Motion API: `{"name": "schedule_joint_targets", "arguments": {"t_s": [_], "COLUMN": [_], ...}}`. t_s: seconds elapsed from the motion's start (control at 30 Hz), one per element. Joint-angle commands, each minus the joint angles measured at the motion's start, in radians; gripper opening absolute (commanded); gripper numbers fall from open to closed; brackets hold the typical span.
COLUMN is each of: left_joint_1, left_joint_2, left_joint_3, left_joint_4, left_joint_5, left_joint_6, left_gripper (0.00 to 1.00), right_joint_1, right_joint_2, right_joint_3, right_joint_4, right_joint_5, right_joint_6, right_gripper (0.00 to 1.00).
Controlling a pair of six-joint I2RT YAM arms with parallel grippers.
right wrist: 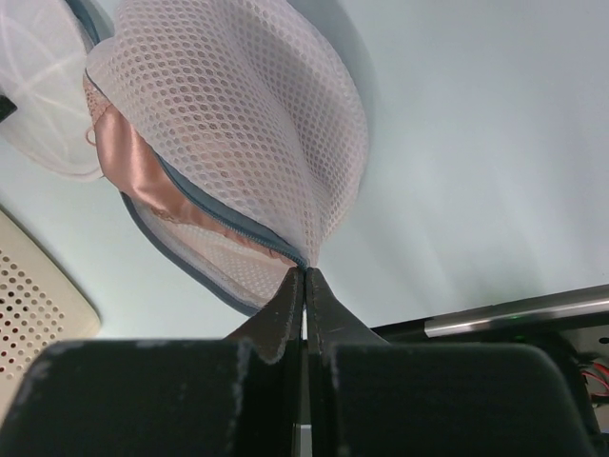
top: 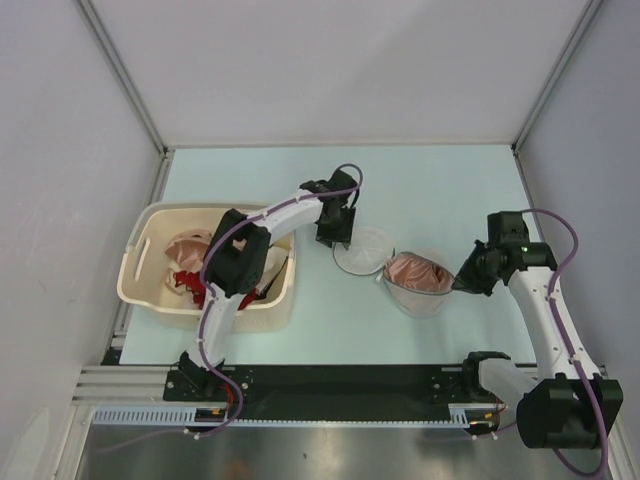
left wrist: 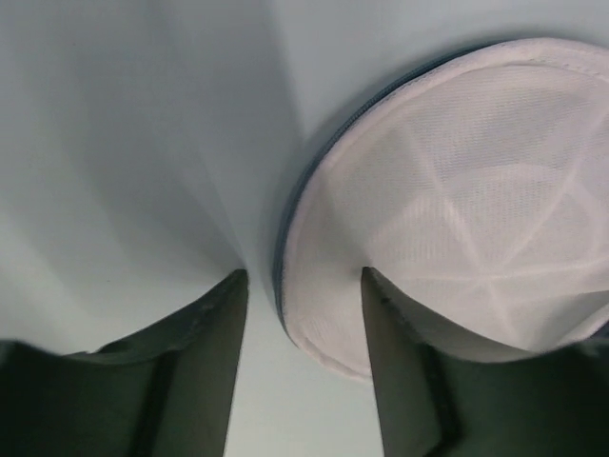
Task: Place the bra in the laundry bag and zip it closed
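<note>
The laundry bag (top: 424,300) lies unzipped in mid-table, with its round white mesh flap (top: 362,250) folded out to the left. The salmon-pink bra (top: 415,270) sits inside the bag's right half and shows through the gap along the zip (right wrist: 143,186). My right gripper (right wrist: 304,272) is shut on the bag's mesh edge (right wrist: 238,114) at the end of the zip, at the bag's right side (top: 458,283). My left gripper (left wrist: 303,286) is open at the flap's far-left rim (left wrist: 457,209). The rim lies between its fingers, closer to the left one.
A cream plastic basket (top: 150,295) stands at the left, under my left arm's elbow. It holds a pink garment (top: 187,246) and a red one (top: 188,280). Grey walls close in the table at the back and both sides. A black rail (top: 340,380) runs along the near edge.
</note>
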Motion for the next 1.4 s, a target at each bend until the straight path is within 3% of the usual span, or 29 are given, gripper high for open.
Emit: {"name": "schedule_joint_targets", "arguments": {"t_s": [0.0, 0.07, 0.13, 0.2, 0.3, 0.43, 0.53, 0.67, 0.8, 0.87, 0.9, 0.97, 1.0, 1.07, 1.1, 1.37], "left_joint_1": [0.011, 0.014, 0.019, 0.019, 0.019, 0.014, 0.003, -0.001, -0.001, -0.001, -0.003, -0.003, -0.003, -0.004, -0.004, -0.007], "left_joint_2": [-0.030, -0.032, -0.038, -0.059, -0.091, -0.198, -0.290, -0.363, -0.409, -0.423, -0.427, -0.433, -0.435, -0.441, -0.446, -0.469], "left_joint_3": [-0.094, -0.102, -0.103, -0.106, -0.103, -0.111, -0.151, -0.142, -0.137, -0.132, -0.128, -0.116, -0.113, -0.111, -0.113, -0.105], "left_joint_4": [0.114, 0.122, 0.124, 0.125, 0.128, 0.110, 0.108, 0.089, 0.085, 0.084, 0.082, 0.075, 0.070, 0.065, 0.061, 0.052], "left_joint_5": [0.092, 0.111, 0.118, 0.117, 0.114, 0.106, 0.112, 0.118, 0.137, 0.146, 0.158, 0.167, 0.174, 0.174, 0.174, 0.201], "left_joint_6": [0.013, 0.029, 0.035, 0.040, 0.046, 0.040, 0.038, 0.049, 0.059, 0.063, 0.063, 0.063, 0.063, 0.070, 0.076, 0.096], "left_gripper": [0.45, 0.35, 0.14, 0.00, 0.00, 0.00, 0.00, 0.00, 0.00, 0.00, 0.00, 0.00, 0.00, 0.00, 0.00, 0.00], "right_joint_1": [-0.004, -0.006, -0.006, -0.006, -0.006, -0.004, -0.004, 0.009, 0.190, 0.235, 0.280, 0.311, 0.321, 0.331, 0.339, 0.428], "right_joint_2": [0.007, 0.012, 0.018, 0.035, 0.068, 0.114, 0.160, 0.223, 0.262, 0.286, 0.294, 0.314, 0.322, 0.348, 0.354, 0.427], "right_joint_3": [0.029, 0.038, 0.049, 0.063, 0.094, 0.153, 0.218, 0.331, 0.385, 0.379, 0.371, 0.318, 0.296, 0.235, 0.209, 0.020], "right_joint_4": [-0.001, -0.004, -0.004, -0.004, -0.009, -0.021, -0.016, 0.007, 0.143, 0.228, 0.259, 0.360, 0.390, 0.457, 0.479, 0.641], "right_joint_5": [0.009, 0.014, 0.017, 0.020, 0.032, 0.113, 0.204, 0.271, 0.302, 0.255, 0.238, 0.175, 0.152, 0.081, 0.069, 0.109], "right_joint_6": [-0.033, -0.042, -0.049, -0.059, -0.078, -0.111, -0.141, -0.174, -0.233, -0.245, -0.245, -0.224, -0.208, -0.176, -0.168, -0.130], "right_gripper": [0.00, 0.04, 0.06, 0.08, 0.16, 0.41, 0.54, 0.60, 0.66, 0.61, 0.49, 0.34, 0.18, 0.04, 0.00, 0.00]}}
